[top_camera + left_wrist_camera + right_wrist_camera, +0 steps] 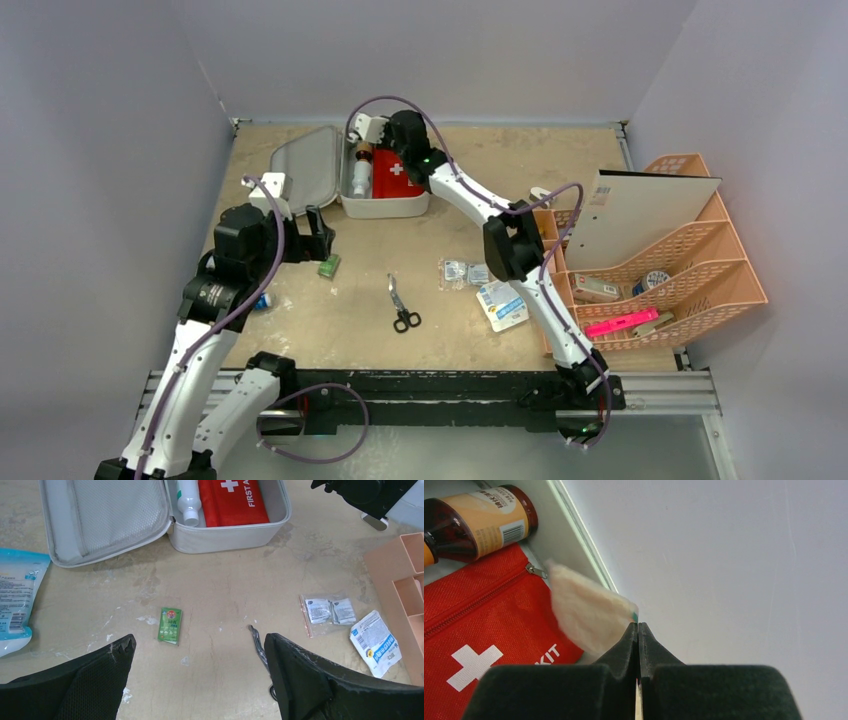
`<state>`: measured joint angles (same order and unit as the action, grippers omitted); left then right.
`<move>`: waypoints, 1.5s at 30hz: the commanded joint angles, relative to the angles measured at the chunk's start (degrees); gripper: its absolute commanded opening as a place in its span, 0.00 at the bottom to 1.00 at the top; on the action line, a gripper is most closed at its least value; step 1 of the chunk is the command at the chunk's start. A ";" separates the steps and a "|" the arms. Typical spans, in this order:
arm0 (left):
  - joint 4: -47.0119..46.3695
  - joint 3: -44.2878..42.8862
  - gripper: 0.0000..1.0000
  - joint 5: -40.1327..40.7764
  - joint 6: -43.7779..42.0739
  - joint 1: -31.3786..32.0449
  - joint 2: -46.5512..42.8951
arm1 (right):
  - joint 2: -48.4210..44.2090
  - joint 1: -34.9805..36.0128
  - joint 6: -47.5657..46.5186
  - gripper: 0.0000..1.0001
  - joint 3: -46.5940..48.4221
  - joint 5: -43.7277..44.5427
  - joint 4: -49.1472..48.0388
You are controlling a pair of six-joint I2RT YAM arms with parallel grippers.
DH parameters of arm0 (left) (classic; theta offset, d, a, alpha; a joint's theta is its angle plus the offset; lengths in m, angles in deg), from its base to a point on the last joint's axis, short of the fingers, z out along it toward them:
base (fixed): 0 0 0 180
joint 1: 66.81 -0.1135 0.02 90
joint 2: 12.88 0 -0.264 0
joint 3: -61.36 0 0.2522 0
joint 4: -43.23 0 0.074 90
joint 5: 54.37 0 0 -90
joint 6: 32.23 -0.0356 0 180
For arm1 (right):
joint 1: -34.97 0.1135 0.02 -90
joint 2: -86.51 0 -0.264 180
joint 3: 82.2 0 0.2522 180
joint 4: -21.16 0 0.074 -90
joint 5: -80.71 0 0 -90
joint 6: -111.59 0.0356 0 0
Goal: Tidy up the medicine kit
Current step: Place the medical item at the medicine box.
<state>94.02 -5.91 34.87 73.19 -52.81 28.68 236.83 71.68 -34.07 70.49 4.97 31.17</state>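
The medicine kit [385, 210] lies open at the back of the table, its lid [305, 165] flat to the left. Inside are a red first-aid pouch [484, 630], a white bottle [187, 500] and a brown bottle [479, 522]. My right gripper [638, 627] hangs over the kit's right side, shut on a thin pale packet [584, 612] that sticks out above the red pouch. My left gripper [200, 642] stands open and holds nothing, high over the table in front of the kit [225, 535]. A small green sachet [170, 625] lies just ahead of its left finger.
Scissors [402, 305] lie mid-table, partly behind my left gripper's right finger in the left wrist view. Clear bagged packets [465, 272] and a white-blue packet [503, 305] lie to their right. A peach lattice organizer [690, 260] fills the right side. A blue-white pack [15, 600] lies left.
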 commanded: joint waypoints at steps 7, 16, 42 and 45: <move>-0.76 0.15 0.98 3.67 -0.46 -0.38 -1.91 | -5.81 3.63 -7.12 0.00 -15.60 0.05 -8.65; -1.25 0.42 0.98 3.17 -0.46 -0.38 -2.33 | -9.90 4.87 5.40 0.03 -20.71 -3.92 -1.75; -0.64 0.17 0.98 4.88 -0.24 -0.38 -3.11 | 0.25 4.15 18.76 0.00 -6.95 3.70 7.91; -0.65 0.22 0.98 4.97 -0.22 -0.38 -3.22 | 1.41 4.15 21.85 0.00 -5.22 3.85 8.84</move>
<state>94.44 -5.89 39.05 73.19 -52.88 26.10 238.12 75.72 -18.40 61.23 6.90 38.28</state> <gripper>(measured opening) 0.982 0.004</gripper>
